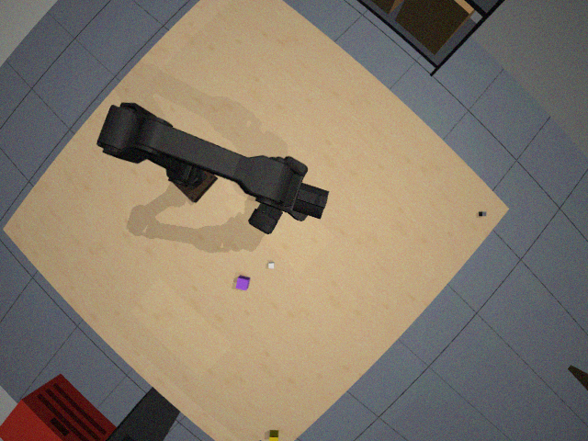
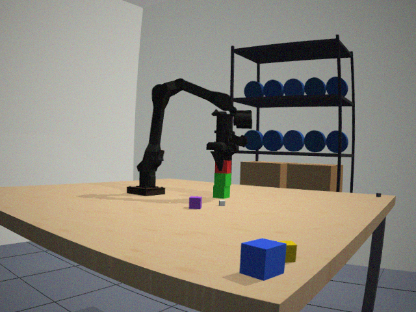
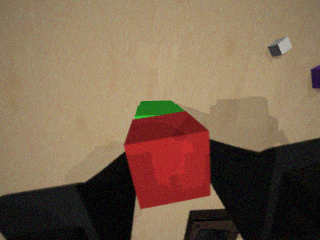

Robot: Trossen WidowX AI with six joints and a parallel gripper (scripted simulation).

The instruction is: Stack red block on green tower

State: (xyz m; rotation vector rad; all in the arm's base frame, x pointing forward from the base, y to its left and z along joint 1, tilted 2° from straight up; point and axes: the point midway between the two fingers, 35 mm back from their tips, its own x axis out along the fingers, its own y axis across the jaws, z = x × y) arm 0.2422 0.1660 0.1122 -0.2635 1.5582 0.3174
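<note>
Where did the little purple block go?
The purple block sits on the table in the exterior view, just left of the green tower, with a tiny white cube in front of the tower.
</note>
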